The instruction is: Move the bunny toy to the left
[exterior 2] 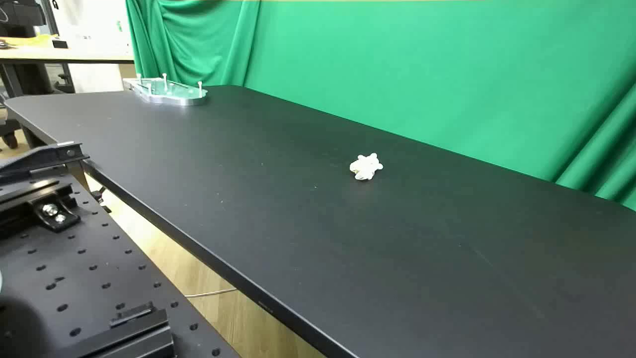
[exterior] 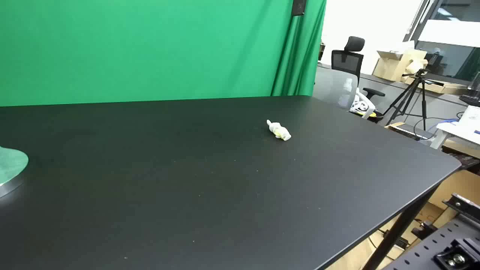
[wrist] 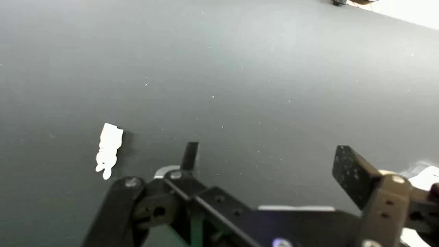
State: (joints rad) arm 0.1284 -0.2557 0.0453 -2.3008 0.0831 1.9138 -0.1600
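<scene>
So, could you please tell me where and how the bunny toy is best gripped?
I'd grip the bunny toy around its body from above, the gripper closing across the toy's narrow width: it lies stretched along the tabletop, and the ears look too thin to hold well.

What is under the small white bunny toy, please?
The bunny toy lies on the black tabletop, which shows around it in all three views. The part directly beneath is covered by the toy itself, so I cannot see whether anything small is there.
</scene>
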